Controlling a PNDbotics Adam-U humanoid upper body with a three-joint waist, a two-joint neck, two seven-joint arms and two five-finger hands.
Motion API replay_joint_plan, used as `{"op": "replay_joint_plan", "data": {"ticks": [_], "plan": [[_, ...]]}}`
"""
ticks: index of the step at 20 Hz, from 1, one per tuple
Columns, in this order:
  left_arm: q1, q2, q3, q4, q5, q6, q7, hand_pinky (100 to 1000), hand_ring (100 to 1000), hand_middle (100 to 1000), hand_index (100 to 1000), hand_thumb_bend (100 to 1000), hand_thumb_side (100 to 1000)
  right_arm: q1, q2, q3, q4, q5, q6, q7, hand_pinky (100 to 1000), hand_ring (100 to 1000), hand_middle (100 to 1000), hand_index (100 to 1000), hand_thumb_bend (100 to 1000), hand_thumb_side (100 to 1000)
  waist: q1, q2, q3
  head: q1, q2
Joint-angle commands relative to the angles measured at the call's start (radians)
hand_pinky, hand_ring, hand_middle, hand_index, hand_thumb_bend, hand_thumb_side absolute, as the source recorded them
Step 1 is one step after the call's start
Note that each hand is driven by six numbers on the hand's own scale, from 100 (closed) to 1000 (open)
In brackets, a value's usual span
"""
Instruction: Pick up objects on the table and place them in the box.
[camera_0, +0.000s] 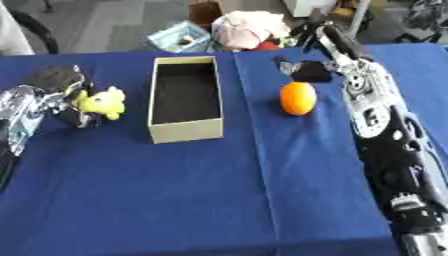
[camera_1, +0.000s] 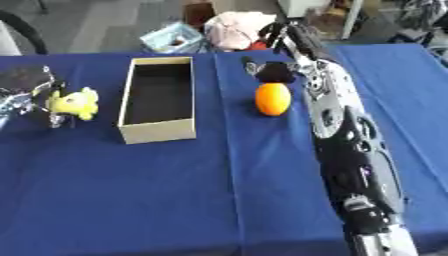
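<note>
The left hand (camera_0: 61, 97) is curling its fingers around the yellow plush toy (camera_0: 102, 102), just left of the open box (camera_0: 185, 129). It looks soft and light, best squeezed around its body. The right hand (camera_1: 289, 40) is hovering still just above and behind the orange ball (camera_1: 273, 99); I cannot tell its fingers. The left eye view shows more of the left arm.

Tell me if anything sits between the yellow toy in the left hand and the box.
Nothing visible does. The left hand holds the yellow toy beside the box, with only bare blue cloth between them.
</note>
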Motion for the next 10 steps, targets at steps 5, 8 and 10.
{"op": "replay_joint_plan", "data": {"ticks": [5, 8, 10], "plan": [[-0.083, -0.016, -0.035, -0.119, 0.020, -0.001, -0.019, 481, 278, 259, 400, 379, 183, -0.009, 0.014, 0.007, -0.012, 0.001, -0.009, 0.009, 720, 622, 607, 808, 324, 437, 0.007, -0.026, -0.016, 0.004, 0.006], [-0.107, -0.057, -0.059, -0.118, 0.010, -0.018, -0.035, 484, 281, 262, 404, 375, 181, -0.006, 0.022, 0.011, -0.010, 0.001, -0.013, 0.012, 720, 622, 606, 807, 324, 437, 0.008, -0.028, -0.023, 0.009, 0.006], [-0.117, -0.083, -0.074, -0.110, 0.002, -0.033, -0.043, 487, 286, 268, 411, 372, 178, -0.005, 0.027, 0.013, -0.010, 0.001, -0.015, 0.013, 720, 622, 606, 807, 325, 437, 0.008, -0.029, -0.028, 0.014, 0.006]]}}
